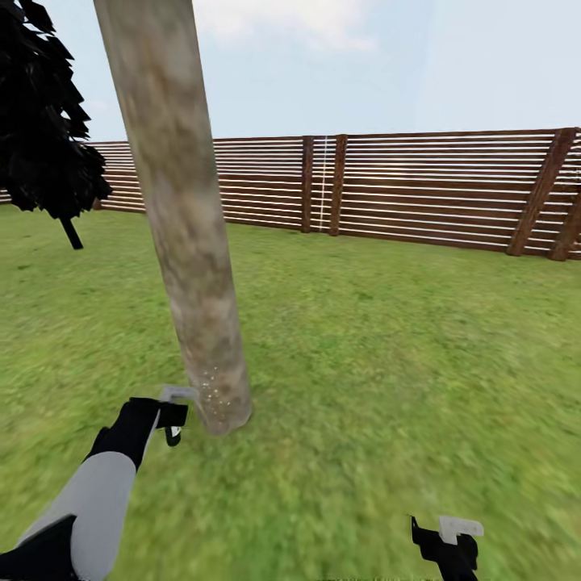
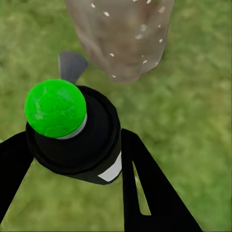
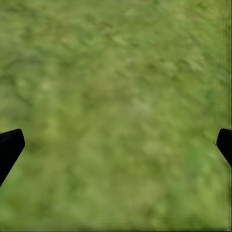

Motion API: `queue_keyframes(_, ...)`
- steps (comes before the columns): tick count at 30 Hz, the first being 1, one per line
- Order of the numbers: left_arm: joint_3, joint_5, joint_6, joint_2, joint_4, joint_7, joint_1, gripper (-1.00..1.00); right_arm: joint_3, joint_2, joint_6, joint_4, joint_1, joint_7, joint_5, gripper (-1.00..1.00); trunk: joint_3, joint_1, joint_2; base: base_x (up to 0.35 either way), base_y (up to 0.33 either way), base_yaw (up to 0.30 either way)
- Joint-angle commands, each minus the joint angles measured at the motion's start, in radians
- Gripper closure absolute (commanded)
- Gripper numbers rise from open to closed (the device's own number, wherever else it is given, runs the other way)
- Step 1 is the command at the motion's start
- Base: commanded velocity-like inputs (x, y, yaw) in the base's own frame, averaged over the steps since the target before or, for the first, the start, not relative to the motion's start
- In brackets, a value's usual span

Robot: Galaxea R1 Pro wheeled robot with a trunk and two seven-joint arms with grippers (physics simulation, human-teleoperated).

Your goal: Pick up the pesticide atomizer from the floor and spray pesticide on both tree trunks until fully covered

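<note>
The left gripper [image 2: 72,145] is clamped on the pesticide atomizer [image 2: 77,130], a dark bottle with a green tip and a white band bearing no readable writing, held just left of the tree trunk [image 1: 190,266], whose base carries pale specks. The right gripper [image 3: 116,145] hangs spread apart over the lawn [image 1: 387,347], well right of the trunk. A slatted fence [image 1: 420,186] stands far behind.

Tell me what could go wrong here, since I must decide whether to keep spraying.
The white specks sit only low on the trunk, so higher bark may stay uncovered. The left gripper holds the bottle very near the trunk base, so moving forward could bump it.
</note>
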Motion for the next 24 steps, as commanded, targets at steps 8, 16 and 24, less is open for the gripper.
queue_keyframes(8, -0.092, -0.005, 0.085, -0.027, -0.078, -0.072, -0.008, 1.0, 0.008, 0.0, -0.001, 0.0, -0.001, -0.004, -0.004, -1.0, -0.001, 0.0, 0.0, 0.0, 0.0, -0.05)
queue_keyframes(16, -0.098, 0.009, 0.127, -0.021, -0.185, -0.081, -0.004, 1.0, 0.008, -0.002, -0.001, 0.0, -0.001, -0.004, -0.004, -1.0, -0.001, 0.0, 0.0, -0.188, 0.0, 0.0)
queue_keyframes(24, -0.107, 0.038, 0.129, -0.027, -0.186, -0.081, 0.005, 1.0, 0.008, -0.001, -0.001, 0.0, -0.001, -0.004, -0.004, -1.0, -0.001, 0.0, 0.0, -0.093, -0.001, 0.097)
